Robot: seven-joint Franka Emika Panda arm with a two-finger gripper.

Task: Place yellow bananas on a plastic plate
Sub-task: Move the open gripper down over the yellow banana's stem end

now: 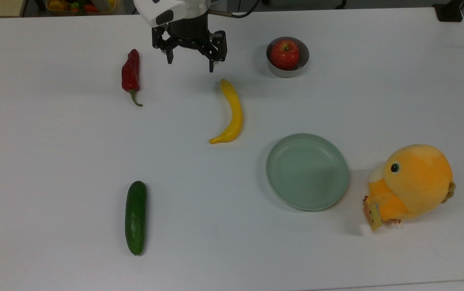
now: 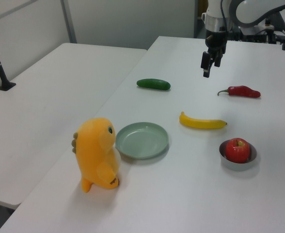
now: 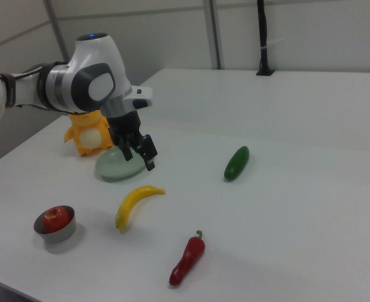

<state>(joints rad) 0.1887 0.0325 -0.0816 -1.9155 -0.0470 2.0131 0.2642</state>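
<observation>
Top view: gripper (image 1: 191, 64) hangs above the white table (image 1: 54, 161), fingers spread wide and holding nothing, just beyond the banana's (image 1: 230, 114) far tip. The banana lies flat on the table, long axis running nearly up and down the top view, pointed tip toward the gripper, hooked end toward the near edge, bow bulging to the top view's right. The plastic plate (image 1: 280, 178) sits bare, near the banana's hooked end, to the top view's lower right.
Left view: banana (image 2: 202, 122) runs left to right here, between the plate (image 2: 154, 151) and the red pepper (image 2: 240, 91); the gripper (image 2: 210, 62) hovers well above the table, apart from all of it.
Right view: gripper (image 3: 142, 151) hangs over the table with the plate (image 3: 112, 173) behind it and the banana (image 3: 135, 204) lower in the picture, jaws wide, clear of both.
Step in hand: approach and grasp, judged not yet begun.
Doing it well: I would centre over the banana's middle, turn the wrist so the fingers close across the slim width rather than along the length, descend until they straddle it, then close gently, since the smooth curved skin may roll or slip.
</observation>
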